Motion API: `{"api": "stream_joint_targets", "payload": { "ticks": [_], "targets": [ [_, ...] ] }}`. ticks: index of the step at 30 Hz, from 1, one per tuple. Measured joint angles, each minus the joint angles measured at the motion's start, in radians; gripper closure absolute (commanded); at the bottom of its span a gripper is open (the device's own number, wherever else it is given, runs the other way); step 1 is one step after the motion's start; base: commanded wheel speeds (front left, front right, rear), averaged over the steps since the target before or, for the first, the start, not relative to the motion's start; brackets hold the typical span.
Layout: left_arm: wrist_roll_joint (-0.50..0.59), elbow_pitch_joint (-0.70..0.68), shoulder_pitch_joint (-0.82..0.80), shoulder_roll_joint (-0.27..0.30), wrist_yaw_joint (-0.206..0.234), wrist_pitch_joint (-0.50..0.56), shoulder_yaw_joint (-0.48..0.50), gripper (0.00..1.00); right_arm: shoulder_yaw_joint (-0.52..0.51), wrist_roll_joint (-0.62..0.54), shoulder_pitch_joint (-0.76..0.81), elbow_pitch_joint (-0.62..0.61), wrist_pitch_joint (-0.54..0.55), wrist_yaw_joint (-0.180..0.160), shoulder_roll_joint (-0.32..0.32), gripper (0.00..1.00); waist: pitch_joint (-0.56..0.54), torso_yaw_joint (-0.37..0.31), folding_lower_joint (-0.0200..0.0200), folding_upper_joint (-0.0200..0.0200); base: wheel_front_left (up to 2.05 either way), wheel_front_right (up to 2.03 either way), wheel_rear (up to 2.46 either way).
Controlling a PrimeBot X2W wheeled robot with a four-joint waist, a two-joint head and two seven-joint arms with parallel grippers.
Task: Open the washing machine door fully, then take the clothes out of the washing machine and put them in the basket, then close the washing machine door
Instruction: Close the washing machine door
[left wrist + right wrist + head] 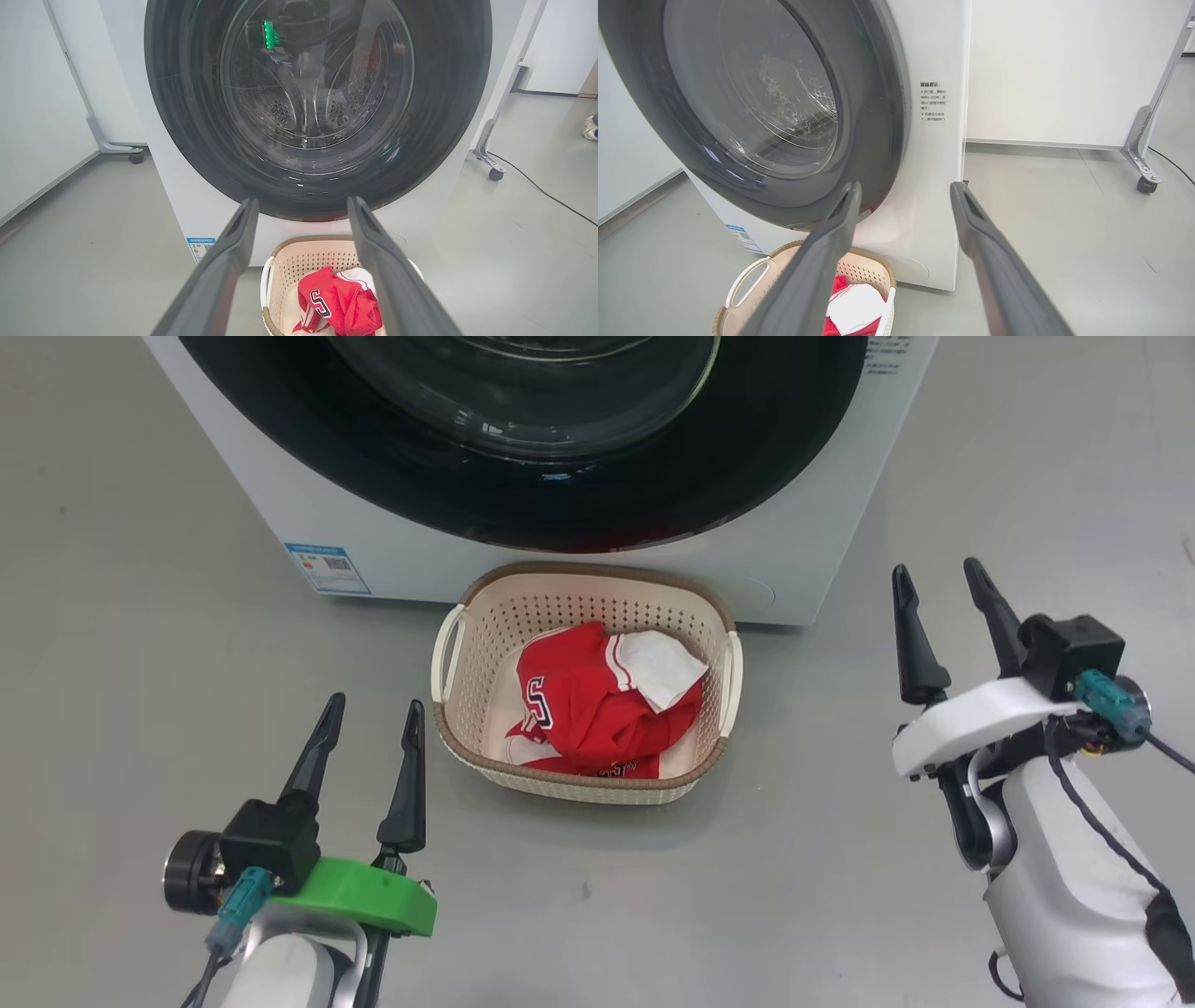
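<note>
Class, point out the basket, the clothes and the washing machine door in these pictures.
basket [597, 791]: head view, on its cream front wall.
clothes [588, 700]: head view, on the middle of the red jersey.
washing machine door [747, 448]: head view, on the glossy black rim.

Grey floor [112, 569], white partition on casters [1064, 70], black cable on floor [542, 189]

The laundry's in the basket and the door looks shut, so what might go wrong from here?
The door looks flush with the washing machine, but no latch shows; it may swing open. The basket sits under the door, between the left fingers and right fingers; a careless arm move could knock it. A cable lies on the floor to the right; rolling away might catch it.
</note>
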Motion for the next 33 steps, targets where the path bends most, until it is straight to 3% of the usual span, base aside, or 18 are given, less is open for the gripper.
{"api": "stream_joint_targets", "payload": {
  "ticks": [19, 33],
  "targets": [
    [-0.001, 0.017, 0.126, 0.025, -0.001, 0.0, 0.013, 0.0, -0.023, -0.025, 0.311, -0.17, 0.0, -0.053, 0.041, 0.0, -0.156, -0.103, 0.0, 0.0, 0.0, 0.0, 0.0],
    [-0.01, -0.002, 0.171, 0.027, -0.001, 0.0, 0.018, 0.0, -0.04, -0.042, 0.432, -0.261, 0.0, -0.079, 0.041, 0.0, -0.202, -0.144, 0.0, 0.0, 0.0, 0.0, 0.0]
  ]
}}
